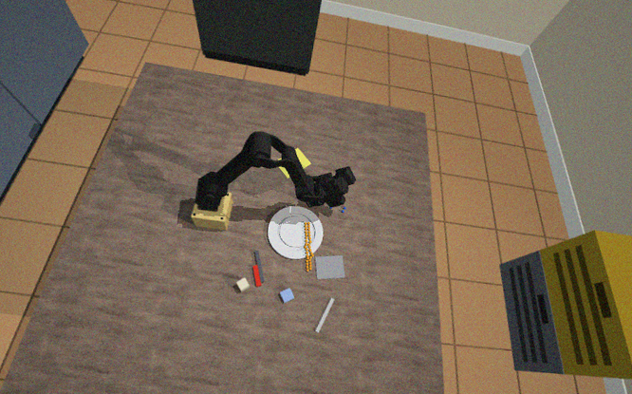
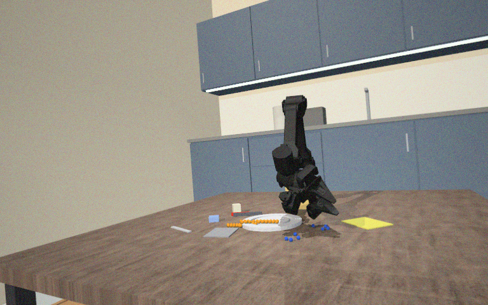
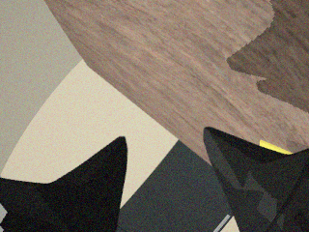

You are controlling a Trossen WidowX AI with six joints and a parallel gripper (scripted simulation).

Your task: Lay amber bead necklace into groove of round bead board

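The amber bead necklace lies in a narrow doubled strand across one side of the round bead board. One end hangs past the rim onto the table, near the grey square. The board is white, with a ring-shaped groove. My gripper is partly open, with nothing between its fingers. It is tilted, beside the board on the side away from the loose end, and apart from the necklace. The arm hides the fingertips in the top view; the wrist view shows neither board nor necklace.
Loose blue beads lie near the board below the arm. A yellow sheet lies beyond them. A grey square, grey stick, blue block, cream cube and red-handled tool lie around the board's other side.
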